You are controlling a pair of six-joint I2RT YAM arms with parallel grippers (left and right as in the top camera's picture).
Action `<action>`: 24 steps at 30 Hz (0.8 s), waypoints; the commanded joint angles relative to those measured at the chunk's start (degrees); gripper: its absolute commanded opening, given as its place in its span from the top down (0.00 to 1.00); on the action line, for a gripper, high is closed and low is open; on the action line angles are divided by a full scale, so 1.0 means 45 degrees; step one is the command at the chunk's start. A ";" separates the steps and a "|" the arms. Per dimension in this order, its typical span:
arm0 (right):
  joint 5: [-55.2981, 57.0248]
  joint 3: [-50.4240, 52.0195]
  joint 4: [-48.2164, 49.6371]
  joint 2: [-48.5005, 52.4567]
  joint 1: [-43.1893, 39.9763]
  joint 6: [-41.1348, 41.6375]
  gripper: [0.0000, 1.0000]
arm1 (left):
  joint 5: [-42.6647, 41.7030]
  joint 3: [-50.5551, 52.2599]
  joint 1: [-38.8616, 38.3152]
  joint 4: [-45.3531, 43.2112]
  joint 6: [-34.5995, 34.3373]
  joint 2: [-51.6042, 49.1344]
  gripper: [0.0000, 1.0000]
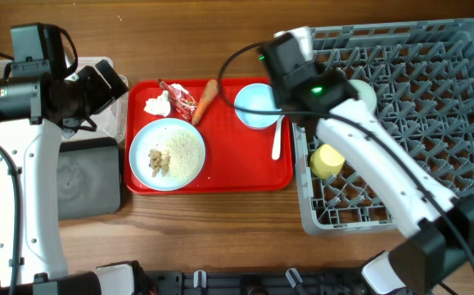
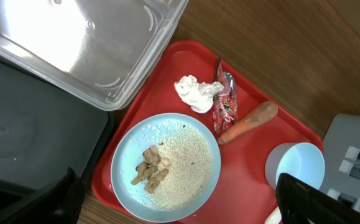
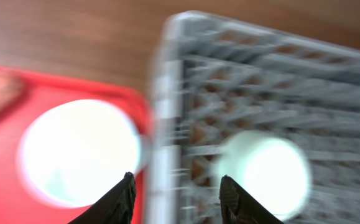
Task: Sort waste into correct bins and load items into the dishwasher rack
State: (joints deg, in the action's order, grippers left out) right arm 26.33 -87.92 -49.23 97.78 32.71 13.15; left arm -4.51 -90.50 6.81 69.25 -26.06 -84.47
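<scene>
The serving tray (image 1: 249, 168) is red, the plate (image 2: 127, 147) light-blue, the rice (image 2: 189, 168) whitish, the carrot (image 2: 249, 121) orange, the latticed rack (image 1: 433, 90) grey, the cup (image 1: 328, 161) yellow-green.

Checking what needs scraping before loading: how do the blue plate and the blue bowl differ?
The plate is wider and flat; the bowl is narrower and deeper. The plate holds rice and brown scraps; the bowl looks empty. Both are round, light blue and on the red tray.

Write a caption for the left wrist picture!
Round light-blue plate of whitish rice on a flat red tray, beside crumpled white tissue, red crinkled wrapper, orange carrot.
</scene>
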 commanded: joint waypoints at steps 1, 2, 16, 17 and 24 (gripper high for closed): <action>-0.1481 -0.0107 0.0214 0.1375 -0.0024 0.1530 0.53 | 0.0126 -0.0034 0.0029 -0.0039 -0.0117 0.0107 0.00; -0.1559 -0.0107 0.0355 0.1729 -0.0117 0.1783 0.52 | 0.0126 -0.0034 0.0029 -0.0039 -0.0117 0.0107 0.00; -0.2516 -0.0107 0.0651 0.4517 -0.0384 0.4138 0.62 | 0.0126 -0.0034 0.0029 -0.0039 -0.0117 0.0107 0.00; -0.2603 -0.0107 0.0651 0.4537 -0.0408 0.4119 0.62 | 0.0126 -0.0034 0.0029 -0.0039 -0.0117 0.0107 0.00; -0.2365 -0.0107 0.0889 0.4532 -0.0617 0.3682 0.62 | 0.0126 -0.0034 0.0029 -0.0044 -0.0117 0.0107 0.00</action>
State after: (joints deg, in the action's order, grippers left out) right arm 14.00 -87.90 -45.74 117.23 30.68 30.15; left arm -4.51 -90.50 6.81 69.25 -26.09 -84.47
